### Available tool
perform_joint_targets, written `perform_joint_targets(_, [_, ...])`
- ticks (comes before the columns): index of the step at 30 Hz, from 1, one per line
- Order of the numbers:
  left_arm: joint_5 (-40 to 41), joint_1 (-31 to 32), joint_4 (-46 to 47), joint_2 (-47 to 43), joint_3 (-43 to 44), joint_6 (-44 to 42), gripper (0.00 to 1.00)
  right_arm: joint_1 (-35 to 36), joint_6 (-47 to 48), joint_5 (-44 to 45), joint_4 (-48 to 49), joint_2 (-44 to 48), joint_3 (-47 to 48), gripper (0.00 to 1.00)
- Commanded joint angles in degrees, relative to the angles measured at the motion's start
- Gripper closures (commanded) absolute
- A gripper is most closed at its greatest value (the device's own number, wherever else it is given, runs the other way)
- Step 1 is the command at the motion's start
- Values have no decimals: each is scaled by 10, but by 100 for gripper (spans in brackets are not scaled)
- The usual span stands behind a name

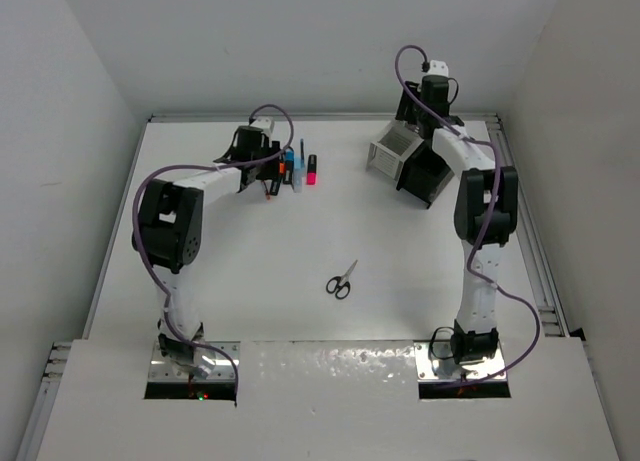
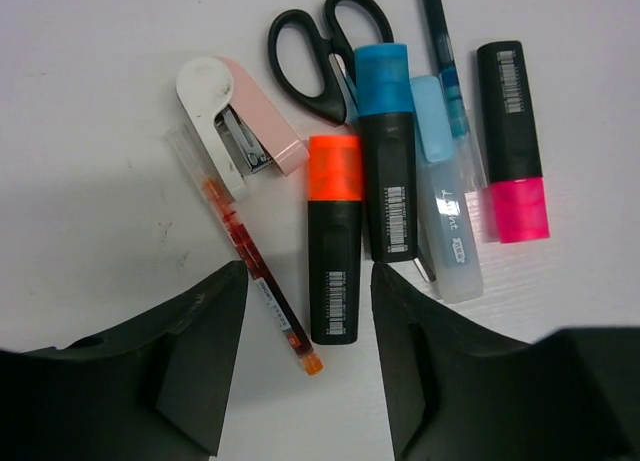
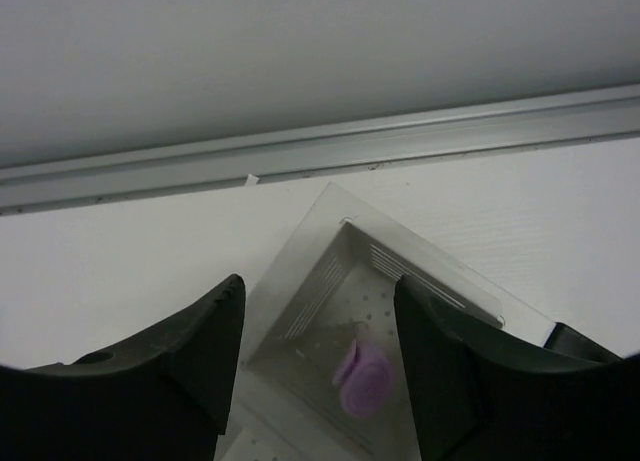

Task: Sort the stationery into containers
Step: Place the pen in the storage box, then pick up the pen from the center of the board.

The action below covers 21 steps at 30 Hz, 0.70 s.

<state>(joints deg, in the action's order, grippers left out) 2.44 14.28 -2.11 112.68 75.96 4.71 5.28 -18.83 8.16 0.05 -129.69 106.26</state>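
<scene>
The stationery lies clustered just left of centre on the table point(image 1: 250, 261). The orange marker point(image 2: 335, 251), blue marker point(image 2: 386, 151) and pink marker point(image 2: 513, 131) lie side by side, each with a white barcode label. Between blue and pink is a pale blue stick point(image 2: 447, 226) whose white script is unreadable. A red pen point(image 2: 250, 253), a stapler point(image 2: 235, 126) and scissors point(image 2: 322, 51) lie alongside. The left gripper point(image 2: 308, 281) is spread, its fingers either side of the orange marker's end. Second scissors point(image 1: 342, 279) lie mid-table. Far right, the right gripper point(image 3: 318, 291), also spread, hangs over the white box point(image 3: 330, 271), which holds a lilac piece point(image 3: 362, 379). The black box point(image 1: 430, 176) adjoins it.
</scene>
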Motion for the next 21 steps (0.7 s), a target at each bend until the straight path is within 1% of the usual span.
perform_joint_targets(1, [28,16,5,20,37,-29,50,9,13,-24,19,73,2,39])
perform_joint_targets(4, [42,31,-4,37,56,-36,54,11,8,-39,28,103,-15,39])
perform_joint_targets(6, [68,36,-5,40,61,-32,56,11,-1,-56,36,130,-37,41])
perform_joint_targets(8, [77,37,-11,50,70,-32,57,12,-4,-68,50,146,-61,42])
perform_joint_targets(11, [71,33,-47,77,109,-23,58,13,-10,-78,66,174,-91,42])
perform_joint_targets(12, [64,29,-65,85,117,-20,59,13,-11,-98,71,186,-98,43])
perform_joint_targets(14, [63,30,-81,101,142,-22,60,12,-10,-109,76,196,-118,44])
perform_joint_targets(21, [70,36,-79,95,127,-30,61,13,-10,-119,87,236,-168,45])
